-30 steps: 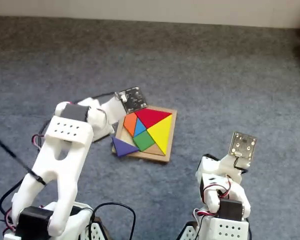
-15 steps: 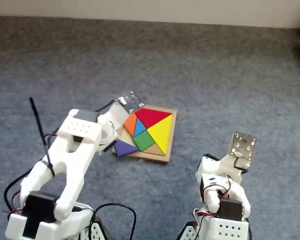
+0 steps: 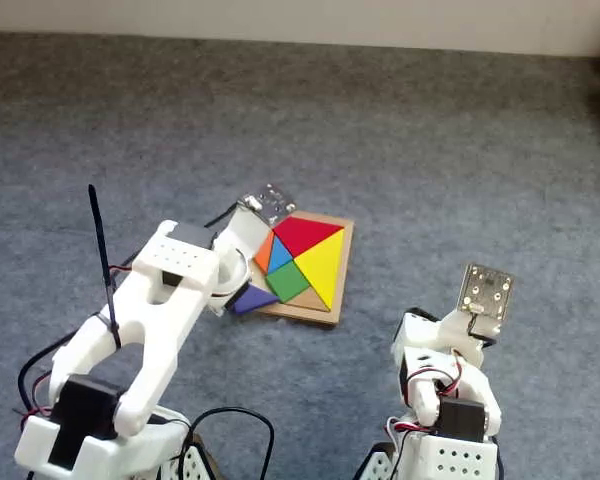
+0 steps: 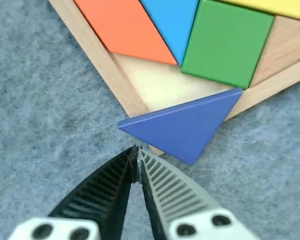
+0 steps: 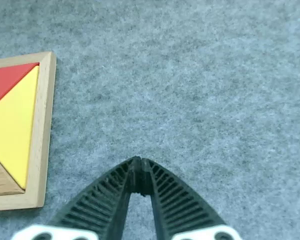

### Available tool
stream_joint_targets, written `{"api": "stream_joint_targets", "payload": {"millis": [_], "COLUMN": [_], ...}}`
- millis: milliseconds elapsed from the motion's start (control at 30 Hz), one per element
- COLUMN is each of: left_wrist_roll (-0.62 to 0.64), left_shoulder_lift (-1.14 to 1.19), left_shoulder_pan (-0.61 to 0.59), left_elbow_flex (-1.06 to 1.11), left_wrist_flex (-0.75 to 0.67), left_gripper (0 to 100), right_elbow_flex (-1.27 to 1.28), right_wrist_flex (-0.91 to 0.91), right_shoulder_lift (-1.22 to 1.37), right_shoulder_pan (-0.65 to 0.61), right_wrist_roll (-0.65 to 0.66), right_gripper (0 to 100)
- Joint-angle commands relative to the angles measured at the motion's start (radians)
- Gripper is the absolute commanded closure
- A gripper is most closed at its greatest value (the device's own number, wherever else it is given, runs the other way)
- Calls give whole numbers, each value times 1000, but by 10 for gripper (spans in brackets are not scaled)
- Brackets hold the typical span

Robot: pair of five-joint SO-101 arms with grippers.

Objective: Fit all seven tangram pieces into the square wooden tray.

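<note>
Left gripper (image 4: 136, 150) is sitting jaws closed, tips just beside the blue triangle (image 4: 182, 127), which is lying across the tray (image 4: 97, 57) rim, partly over the empty slot (image 4: 155, 85). It's probably riding on the rim, so push inward with slight rotation. Right gripper (image 5: 139, 162) is hanging closed over carpet (image 5: 215, 75).

You've swung the left gripper (image 4: 136, 151) in and down, so the blue triangle (image 4: 185, 125) now lies just ahead of its tips.

Smooth pale wooden tray (image 4: 101, 55), matt painted blue triangle (image 4: 185, 125), rough fuzzy grey carpet (image 4: 40, 100)
</note>
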Motion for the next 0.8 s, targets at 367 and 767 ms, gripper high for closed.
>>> {"api": "stream_joint_targets", "payload": {"millis": [367, 767], "left_wrist_roll": [15, 83], "left_shoulder_lift": [110, -108], "left_shoulder_pan": [81, 18], "left_elbow_flex": [-56, -183], "left_wrist_flex": [-64, 92], "left_gripper": [994, 994], "right_elbow_flex": [143, 143], "right_wrist_flex": [-39, -39], "right_shoulder_lift": [-5, -5], "right_shoulder_pan": [10, 10], "right_wrist_roll": [8, 8], "right_gripper": [993, 993]}}
